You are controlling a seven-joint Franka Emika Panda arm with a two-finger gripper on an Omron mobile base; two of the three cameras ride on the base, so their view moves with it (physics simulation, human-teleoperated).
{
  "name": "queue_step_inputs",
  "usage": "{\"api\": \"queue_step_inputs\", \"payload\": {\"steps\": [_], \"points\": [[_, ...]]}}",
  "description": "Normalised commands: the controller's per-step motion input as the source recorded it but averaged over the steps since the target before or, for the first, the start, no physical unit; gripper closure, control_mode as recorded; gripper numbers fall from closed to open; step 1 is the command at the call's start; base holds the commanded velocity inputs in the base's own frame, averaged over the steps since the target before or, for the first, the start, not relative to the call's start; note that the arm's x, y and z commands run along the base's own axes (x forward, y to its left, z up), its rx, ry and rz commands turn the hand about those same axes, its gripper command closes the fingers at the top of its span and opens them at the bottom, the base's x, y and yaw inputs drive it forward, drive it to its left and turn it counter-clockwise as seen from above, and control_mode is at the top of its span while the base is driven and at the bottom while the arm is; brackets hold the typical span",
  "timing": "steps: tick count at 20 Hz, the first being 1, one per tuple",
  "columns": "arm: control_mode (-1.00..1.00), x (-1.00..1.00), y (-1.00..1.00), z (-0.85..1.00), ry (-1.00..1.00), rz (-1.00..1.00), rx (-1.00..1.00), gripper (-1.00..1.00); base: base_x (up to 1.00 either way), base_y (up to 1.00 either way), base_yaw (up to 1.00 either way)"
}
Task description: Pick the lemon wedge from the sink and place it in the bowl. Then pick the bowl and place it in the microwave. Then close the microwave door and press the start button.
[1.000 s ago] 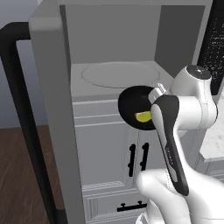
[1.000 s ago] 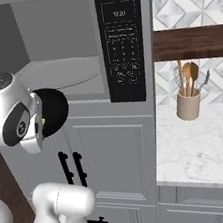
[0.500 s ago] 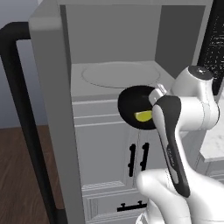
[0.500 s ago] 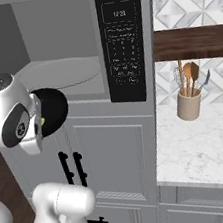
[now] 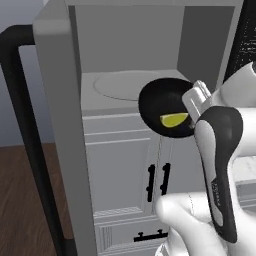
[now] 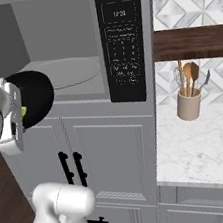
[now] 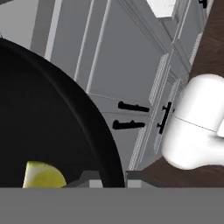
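Black glossy bowl (image 5: 162,107) was nearest, held at its rim by the fingers (image 7: 109,180), which were clamped on the bowl edge, one tip inside and one outside. Lemon wedge (image 5: 174,120) lay inside the bowl near the grip, so the first step looked done. Bowl hung in the air just in front of the microwave (image 5: 130,60) opening, tilted toward the left base camera, not yet on the turntable (image 5: 120,85). Left to do, by my read: set bowl in the cavity, shut the microwave door (image 5: 30,140), press start. Door stood wide open at the left, black handle forward.

View differences: hand view showed the rim pinch and the wedge (image 7: 43,175) close up, plus grey cabinet doors (image 7: 127,78) below. Right base view gave the bowl (image 6: 33,97) edge-on with a sliver of yellow, and also the control panel (image 6: 124,46), the marble counter (image 6: 204,140) and a utensil crock (image 6: 189,104). Left base view showed the wedge and the open door.
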Motion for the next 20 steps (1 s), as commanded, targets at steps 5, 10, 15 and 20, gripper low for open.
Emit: {"api": "queue_step_inputs", "payload": {"steps": [5,10,15,20], "points": [[-1.00,0.85,-0.51,0.71,0.16,0.00,0.18,1.00,0.00,0.00,0.00],[-1.00,0.85,-0.10,0.13,0.19,0.00,0.07,1.00,0.00,0.00,0.00],[-1.00,0.69,0.13,-0.03,0.08,0.00,0.00,1.00,0.00,0.00,0.00],[-1.00,0.57,0.11,-0.15,0.00,0.00,-0.06,1.00,0.00,0.00,0.00]]}}
